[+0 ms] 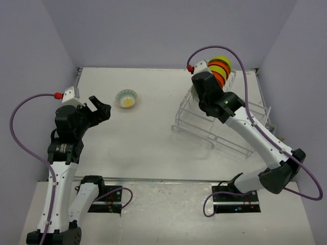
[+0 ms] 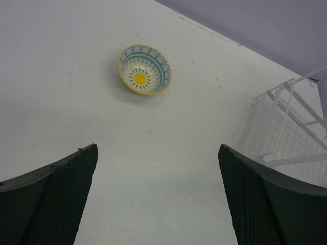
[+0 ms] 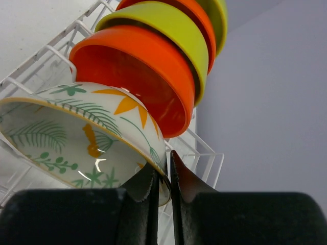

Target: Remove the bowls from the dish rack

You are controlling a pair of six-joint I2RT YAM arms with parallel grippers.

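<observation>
Bowls (image 3: 138, 76) stood on edge in the rack (image 1: 204, 127), plain orange and lime. In front, the cream bowl (image 3: 66, 138) bore green fronds and orange leaves, its rim pinched by the right gripper (image 3: 162, 189). Left gripper (image 2: 157, 153) hung spread near a blue-and-yellow bowl (image 2: 144, 69) on the table (image 2: 61, 76).

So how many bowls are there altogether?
6. One blue-patterned bowl lies on the table. Five stand in the dish rack: a leaf-patterned bowl, its rim pinched by the right end effector, then orange, lime, a second orange, a second lime. Others may be hidden behind them.
</observation>
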